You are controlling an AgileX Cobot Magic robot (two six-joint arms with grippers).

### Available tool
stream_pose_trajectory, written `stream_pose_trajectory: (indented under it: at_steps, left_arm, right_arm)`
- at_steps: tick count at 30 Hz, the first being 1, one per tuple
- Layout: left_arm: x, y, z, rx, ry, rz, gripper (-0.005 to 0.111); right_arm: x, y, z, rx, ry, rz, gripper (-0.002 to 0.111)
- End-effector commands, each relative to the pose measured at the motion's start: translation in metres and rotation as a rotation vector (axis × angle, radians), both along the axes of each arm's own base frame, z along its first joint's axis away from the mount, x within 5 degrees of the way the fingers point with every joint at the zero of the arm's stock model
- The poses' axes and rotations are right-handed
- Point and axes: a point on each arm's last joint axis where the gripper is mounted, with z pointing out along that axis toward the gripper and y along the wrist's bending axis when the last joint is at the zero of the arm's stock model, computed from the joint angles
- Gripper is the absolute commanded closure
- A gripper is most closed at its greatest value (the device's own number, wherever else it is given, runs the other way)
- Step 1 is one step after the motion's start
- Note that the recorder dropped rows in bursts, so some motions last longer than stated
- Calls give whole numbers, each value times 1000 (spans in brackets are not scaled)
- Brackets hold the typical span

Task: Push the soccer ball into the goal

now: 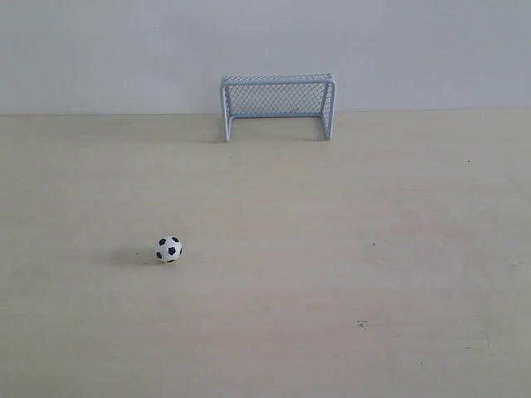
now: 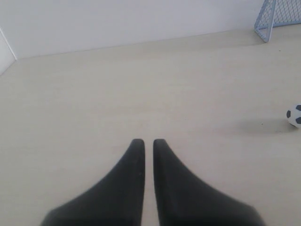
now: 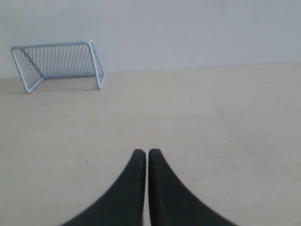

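Note:
The soccer ball [image 1: 168, 249], white with black patches, rests on the pale table well in front of the goal and to its left. The light blue-grey goal [image 1: 277, 105] stands at the table's far edge against the wall, mouth facing the ball's side. Neither arm shows in the exterior view. In the left wrist view my left gripper [image 2: 145, 141] is shut with nothing in it; the soccer ball [image 2: 295, 115] lies far off to one side and a corner of the goal [image 2: 275, 18] shows. My right gripper [image 3: 143, 151] is shut and empty, with the goal [image 3: 59, 63] far ahead.
A pale wooden table [image 1: 348, 249] spreads across the whole scene, with a plain white wall [image 1: 415, 50] behind the goal. A few tiny dark specks [image 1: 362, 323] mark the tabletop.

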Motion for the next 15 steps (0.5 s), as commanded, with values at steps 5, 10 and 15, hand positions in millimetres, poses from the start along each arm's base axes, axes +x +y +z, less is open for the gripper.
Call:
stream_pose_trajectory:
  at_steps: [5,10,15]
  left_arm:
    - [0,-1,1,-9,-3,-6,100]
    - [0,-1,1,-9,-3,-6,100]
    - [0,-1,1,-9,-3,-6,100]
  right_arm:
    - [1,-1,20,9,-221,-14,108]
    - [0,-2,29,17,-318,-20,108]
    - [-2,-2,35,49,-383,-26,108]
